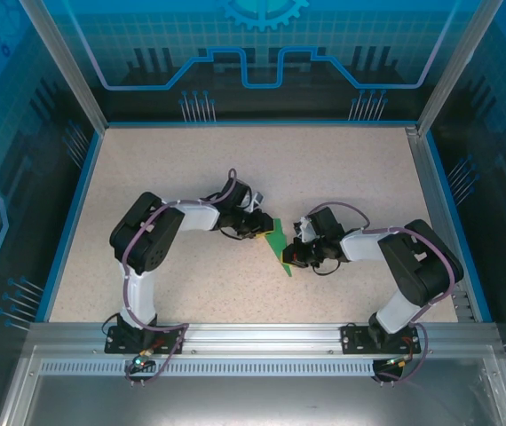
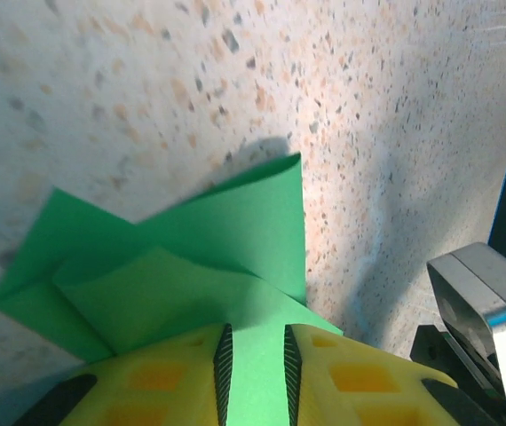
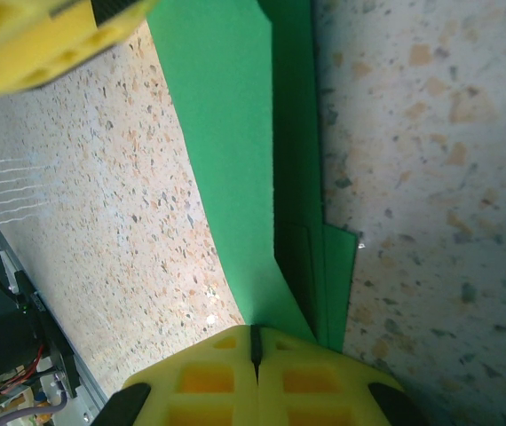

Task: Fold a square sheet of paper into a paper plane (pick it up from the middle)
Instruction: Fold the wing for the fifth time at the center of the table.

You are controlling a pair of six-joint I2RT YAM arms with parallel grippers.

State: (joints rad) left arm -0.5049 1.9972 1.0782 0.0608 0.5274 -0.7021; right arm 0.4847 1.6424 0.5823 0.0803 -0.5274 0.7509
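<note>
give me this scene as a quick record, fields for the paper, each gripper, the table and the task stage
object: green paper, partly folded, with layered flaps, already a narrow dart-like shape
location: middle of the speckled table, between the two grippers
left gripper: jaws slightly apart, green paper showing in the gap
right gripper: jaws closed on an edge of the paper
paper flat on table or lifted: cannot tell
stage: mid-fold, plane not finished
</note>
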